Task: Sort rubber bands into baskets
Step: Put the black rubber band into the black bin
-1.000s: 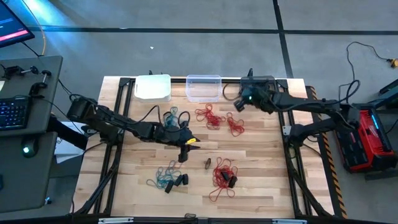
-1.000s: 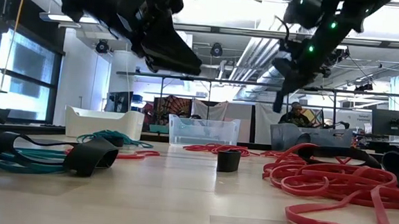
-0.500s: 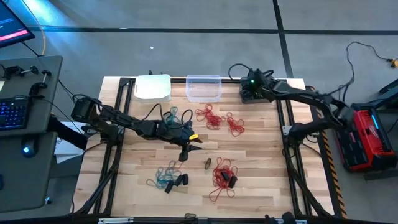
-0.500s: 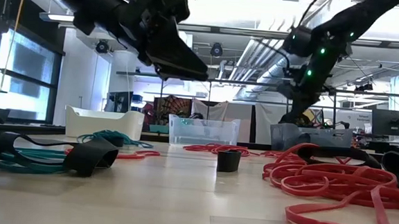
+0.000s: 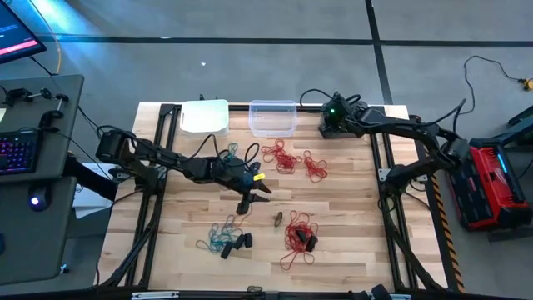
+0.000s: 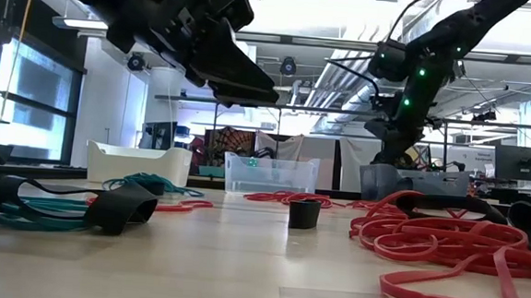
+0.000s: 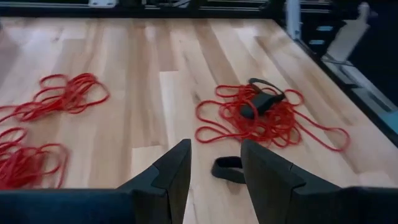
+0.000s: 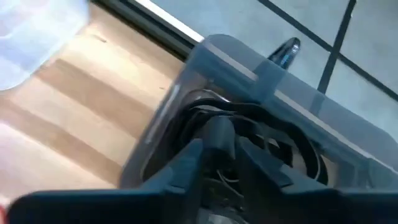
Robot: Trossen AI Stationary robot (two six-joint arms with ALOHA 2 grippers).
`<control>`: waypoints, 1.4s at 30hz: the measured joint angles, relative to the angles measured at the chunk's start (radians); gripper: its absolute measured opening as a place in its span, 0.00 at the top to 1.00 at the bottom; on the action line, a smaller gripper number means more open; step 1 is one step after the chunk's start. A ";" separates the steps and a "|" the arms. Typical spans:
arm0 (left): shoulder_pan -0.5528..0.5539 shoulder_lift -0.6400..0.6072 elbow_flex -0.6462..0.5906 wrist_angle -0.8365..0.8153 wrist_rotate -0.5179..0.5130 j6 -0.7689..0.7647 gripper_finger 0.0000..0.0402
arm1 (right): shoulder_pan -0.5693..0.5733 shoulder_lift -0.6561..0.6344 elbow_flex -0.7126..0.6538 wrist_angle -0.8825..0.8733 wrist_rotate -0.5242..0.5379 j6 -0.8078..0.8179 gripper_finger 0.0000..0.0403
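Observation:
Three baskets stand along the far edge: white (image 5: 205, 117), clear (image 5: 272, 117) and dark grey (image 6: 411, 186). My right gripper (image 8: 219, 165) hangs open over the dark grey basket (image 8: 249, 62), which has black rubber bands (image 8: 280, 134) in it. My left gripper (image 7: 214, 171) hovers open above mid-table, and a single black band (image 7: 227, 169) lies on the wood just ahead of its fingers. Teal bands (image 5: 236, 156) and red bands (image 5: 279, 154) lie in bunches on the table. My right gripper has a black band (image 8: 217, 134) showing between its parted fingertips, above the basket's inside. I cannot tell whether the fingers touch it. The fingers slant down into the basket from the table's near side.
A red bunch with a black band on it (image 7: 264, 115) lies toward the near right. A teal bunch with black bands (image 5: 223, 237) lies near the front. More red bands (image 5: 315, 167) lie right of centre. Dark frame rails (image 5: 383, 167) run along the table's sides.
My right gripper has shifted a little and sunk over the dark grey basket. The bunches on the table have stayed where they were.

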State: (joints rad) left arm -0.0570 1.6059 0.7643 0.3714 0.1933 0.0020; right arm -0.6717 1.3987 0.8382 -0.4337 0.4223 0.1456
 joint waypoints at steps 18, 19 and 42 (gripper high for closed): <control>-0.115 -0.001 0.000 -0.226 0.050 0.058 0.67 | 0.382 0.000 0.090 -0.094 -0.228 -0.040 0.65; -0.126 -0.001 0.000 -0.229 0.049 0.055 0.67 | 0.413 0.000 0.090 -0.094 -0.273 -0.047 0.65; -0.181 0.000 -0.063 -0.074 -0.012 0.026 0.88 | 0.842 0.273 0.167 0.191 -0.439 -0.161 0.65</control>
State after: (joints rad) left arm -0.2377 1.6054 0.7009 0.2970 0.1814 0.0280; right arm 0.1705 1.6716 1.0051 -0.2427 -0.0167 -0.0158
